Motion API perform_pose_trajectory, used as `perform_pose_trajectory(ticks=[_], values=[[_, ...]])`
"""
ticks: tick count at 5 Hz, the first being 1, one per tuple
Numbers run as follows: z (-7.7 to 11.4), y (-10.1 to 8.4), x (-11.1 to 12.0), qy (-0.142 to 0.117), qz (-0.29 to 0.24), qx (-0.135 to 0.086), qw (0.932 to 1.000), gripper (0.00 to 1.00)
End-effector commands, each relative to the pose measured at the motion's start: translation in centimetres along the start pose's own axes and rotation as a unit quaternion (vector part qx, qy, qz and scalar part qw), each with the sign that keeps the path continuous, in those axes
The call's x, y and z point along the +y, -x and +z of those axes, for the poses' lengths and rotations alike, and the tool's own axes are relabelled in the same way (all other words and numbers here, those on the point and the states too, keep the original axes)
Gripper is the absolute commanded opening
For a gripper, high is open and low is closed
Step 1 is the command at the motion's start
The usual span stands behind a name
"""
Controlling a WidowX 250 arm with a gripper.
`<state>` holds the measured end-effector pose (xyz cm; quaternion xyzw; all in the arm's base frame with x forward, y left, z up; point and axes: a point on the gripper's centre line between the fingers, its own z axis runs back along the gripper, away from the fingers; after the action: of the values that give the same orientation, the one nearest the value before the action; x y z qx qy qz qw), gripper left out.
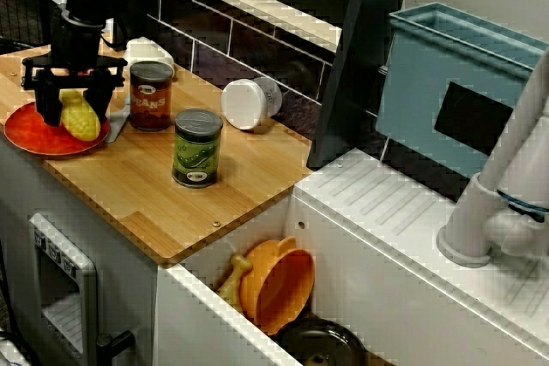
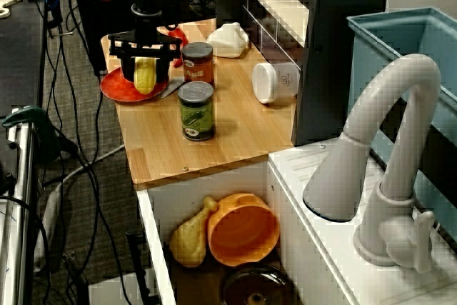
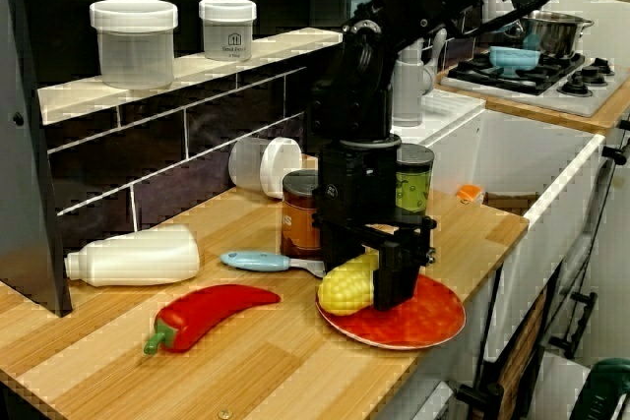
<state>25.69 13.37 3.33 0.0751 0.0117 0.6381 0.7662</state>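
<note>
My claw [image 1: 75, 109] stands on the red plate [image 1: 21, 136], jaws spread wide astride the corn [image 1: 79, 119]. I cannot tell whether the pads press it. The plate's rim reaches the counter edge beneath me. The beans can [image 1: 151, 96] crowds one side. The green can [image 1: 198, 147] stands farther off, with open board around it.
</note>
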Motion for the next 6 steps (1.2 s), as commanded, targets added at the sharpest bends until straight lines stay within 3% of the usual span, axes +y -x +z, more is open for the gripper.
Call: perform_pose_trajectory(ticks=[1,2,4,6], values=[[3.9,-1.9,-0.1,0.017,0.008,0.015,0.9997,0.00],[4.7,-3.8,0.0,0.003,-0.038,0.015,0.9992,0.00],[5.6,-5.9,1.5,0.027,-0.061,-0.004,0.9977,0.00],[4.8,-8.1,2.8,0.008,-0.111,-0.031,0.9933,0.00]])
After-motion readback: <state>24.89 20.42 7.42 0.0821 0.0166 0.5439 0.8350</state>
